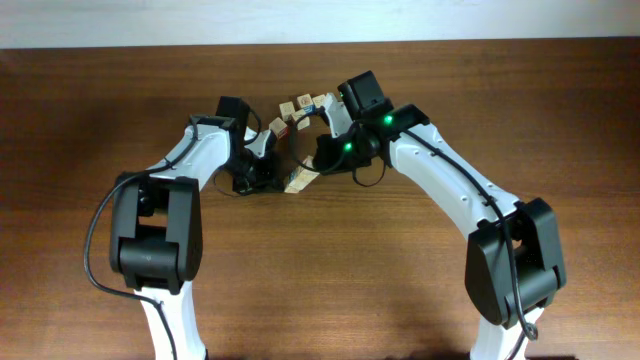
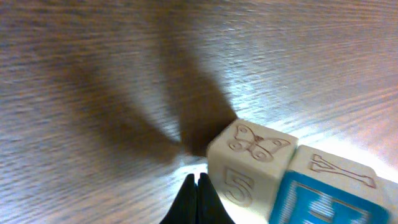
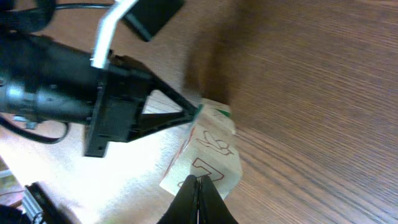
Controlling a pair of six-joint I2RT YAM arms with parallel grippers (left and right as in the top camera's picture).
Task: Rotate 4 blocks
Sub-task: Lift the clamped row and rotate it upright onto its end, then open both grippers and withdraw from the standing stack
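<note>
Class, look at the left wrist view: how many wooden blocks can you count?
2. The butterfly block is at lower centre; the blue-faced block sits against its right side, in the lower right corner. More may lie outside the frame.

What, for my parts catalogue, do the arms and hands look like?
Left arm and right arm: white links, boxy black joints, looping black cables; two green lights on the right. Left hand and right hand: slim black pointed fingers.

Your blocks (image 1: pixel 304 101) sit clustered on the surface (image 1: pixel 320 260) between the left arm (image 1: pixel 205 140) and right arm (image 1: pixel 440 170), toward its far edge. Two touch side by side, just beside your left gripper (image 2: pixel 198 186).
</note>
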